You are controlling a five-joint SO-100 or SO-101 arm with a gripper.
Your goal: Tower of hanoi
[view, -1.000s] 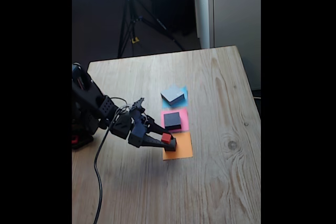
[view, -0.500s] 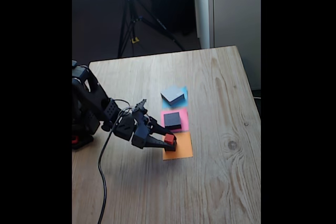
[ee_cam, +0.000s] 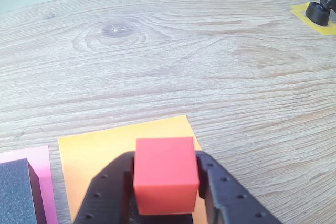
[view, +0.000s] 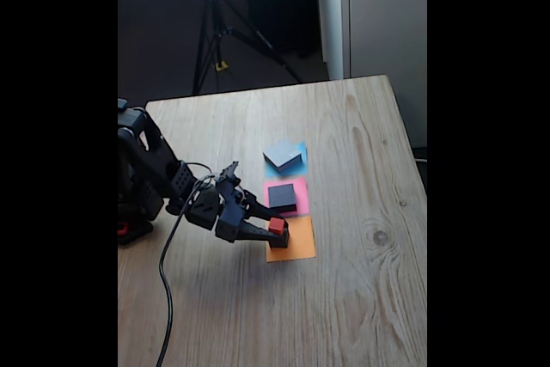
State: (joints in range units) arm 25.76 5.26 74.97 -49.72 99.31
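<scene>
Wooden table [view: 361, 281], three paper squares in a row: blue [view: 300, 150], pink [view: 301, 193], orange [ee_cam: 100, 150]. Gripper [ee_cam: 163, 182] clenched on one tiny red cube [ee_cam: 165, 174], held over the orange square. One grey block [view: 283, 156] on blue, one black block [view: 282, 198] on pink. Could slip or land crooked if let go too high. Could bump the black block just beside.

A light wooden table [view: 344, 298] with visible grain and a knot carries three paper squares in a row: blue paper [view: 300, 149] farthest, pink paper [view: 302, 195] in the middle, orange paper [view: 296, 245] nearest. A black cable [view: 163, 290] trails across the table's left side in the fixed view.
</scene>
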